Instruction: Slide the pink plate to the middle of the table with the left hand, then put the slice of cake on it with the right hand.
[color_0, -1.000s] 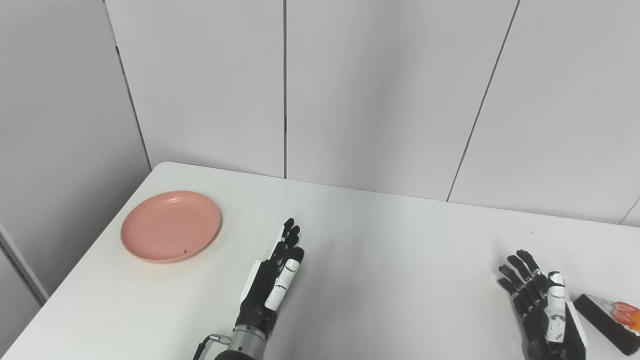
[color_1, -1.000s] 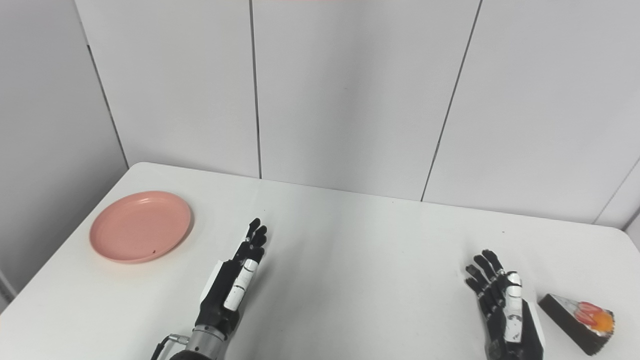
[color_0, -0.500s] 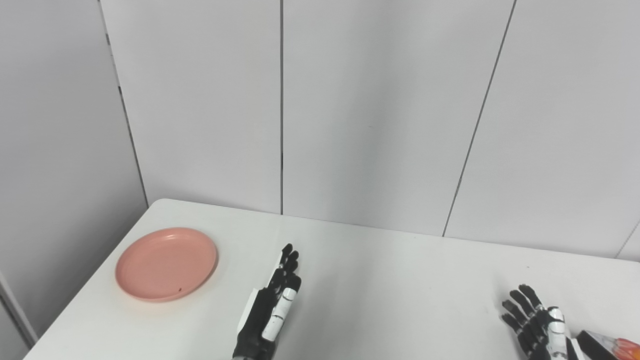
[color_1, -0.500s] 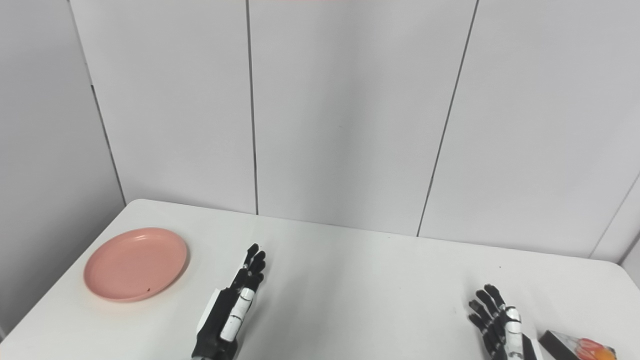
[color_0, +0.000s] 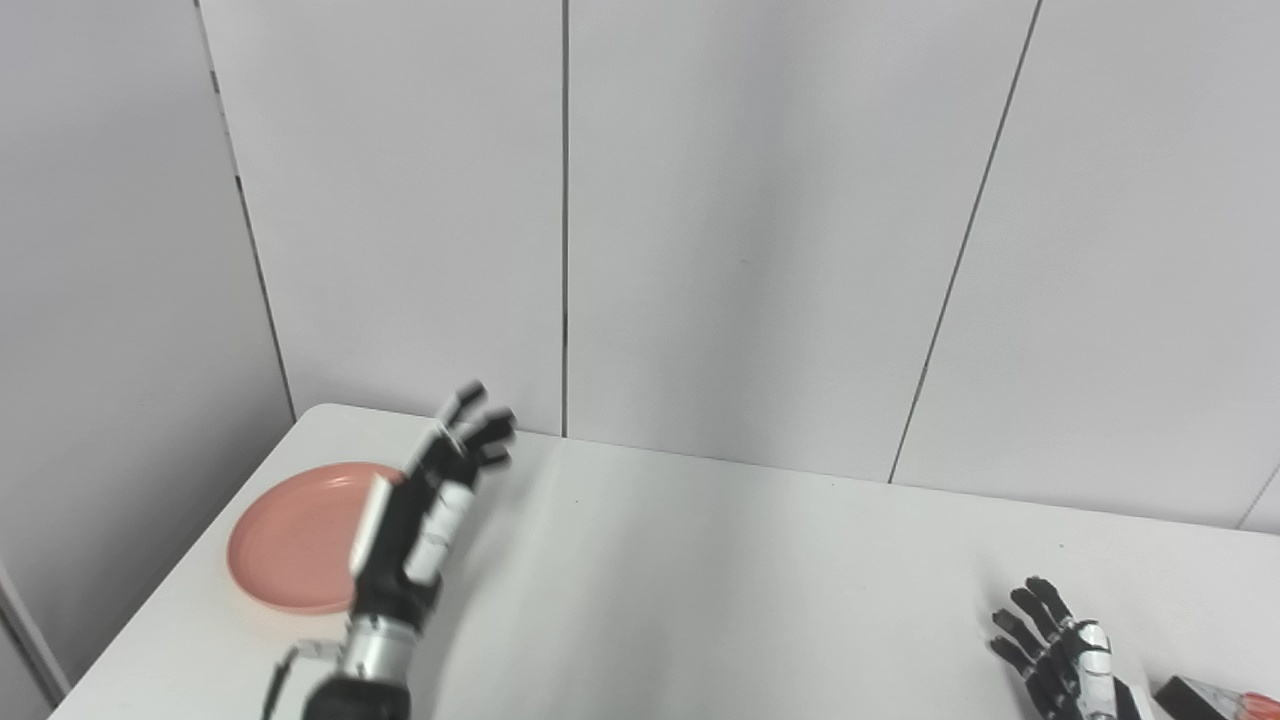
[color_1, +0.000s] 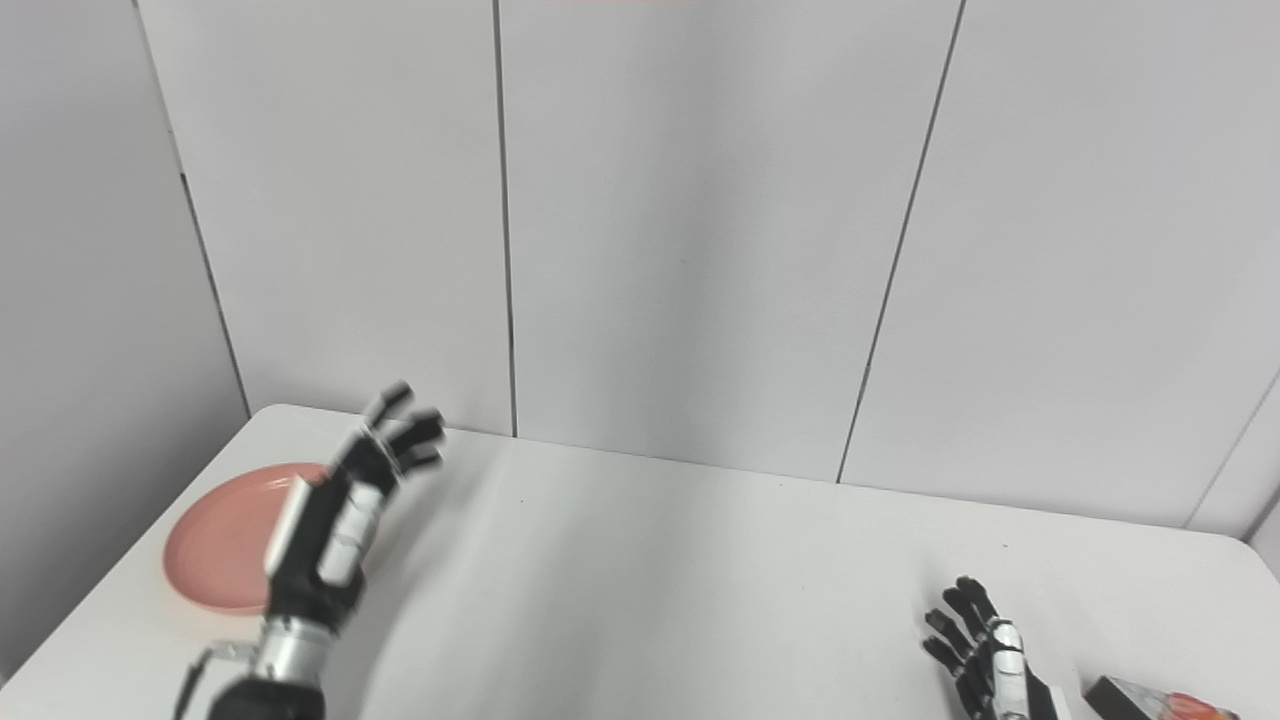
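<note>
The pink plate (color_0: 285, 540) lies flat on the white table (color_0: 720, 580) near its left edge. My left hand (color_0: 420, 510) is raised above the table, open with fingers spread, and covers the plate's right rim from this angle. My right hand (color_1: 985, 665) rests open at the lower right, cut off by the picture's bottom edge. Just right of it, a dark slice of cake (color_1: 1150, 697) with red and orange topping peeks in at the bottom edge; the right hand is beside it, not touching.
Grey wall panels (color_0: 700, 220) stand right behind the table's far edge. The table's left edge runs close past the plate. Its rounded far right corner (color_1: 1235, 545) shows in the right eye view.
My left hand has lifted and swung left and forward, from the table's front middle to over the plate's right side. The right hand has barely moved. The camera tilted upward between the earliest frame and now.
</note>
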